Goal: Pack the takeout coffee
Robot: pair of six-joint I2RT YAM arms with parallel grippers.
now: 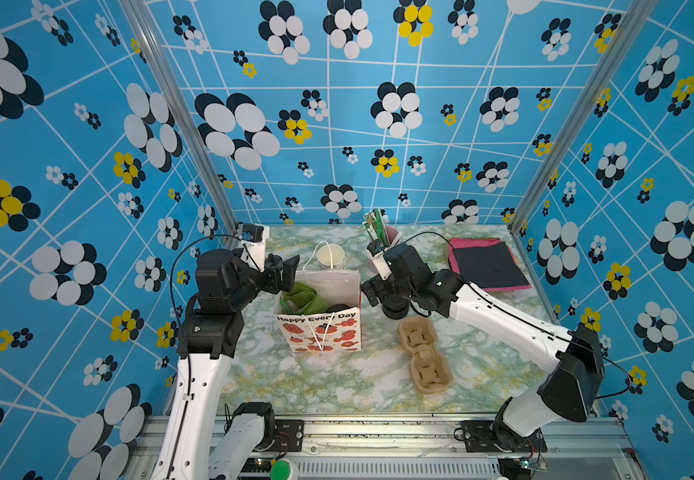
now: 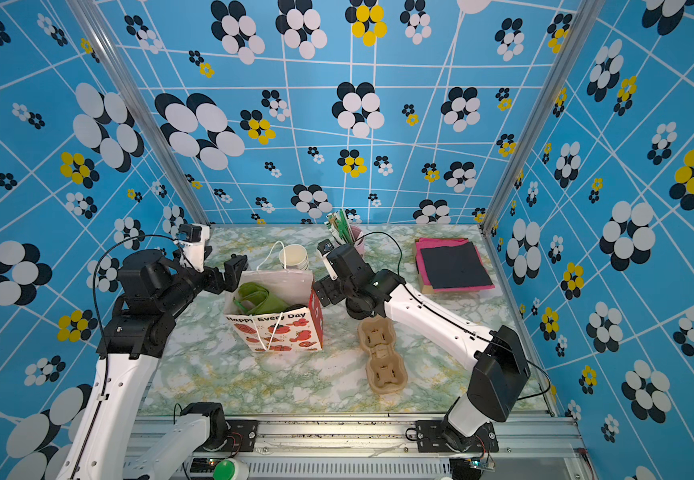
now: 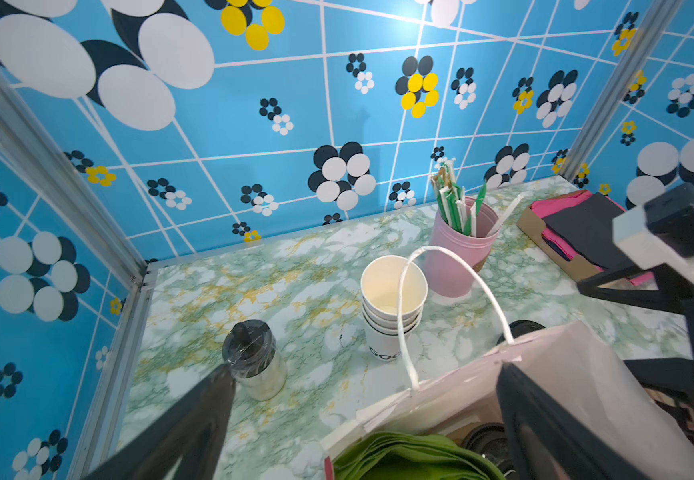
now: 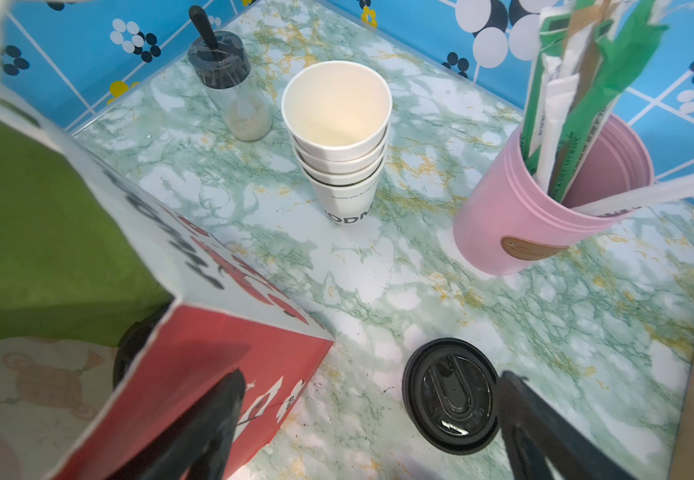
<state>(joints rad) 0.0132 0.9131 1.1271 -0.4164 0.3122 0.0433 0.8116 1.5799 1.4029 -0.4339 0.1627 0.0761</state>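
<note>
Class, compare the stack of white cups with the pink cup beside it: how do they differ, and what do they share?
The stack of white cups is several nested; the pink cup is single. The stack is empty on top; the pink cup holds straws. Both stand upright on the table.

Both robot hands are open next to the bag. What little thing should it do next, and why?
Probably pull both arms back from the bag. The coffee, only its black lid showing, already seems to sit inside beside the green cloth, and the left fingers and right fingers are open and empty.
</note>
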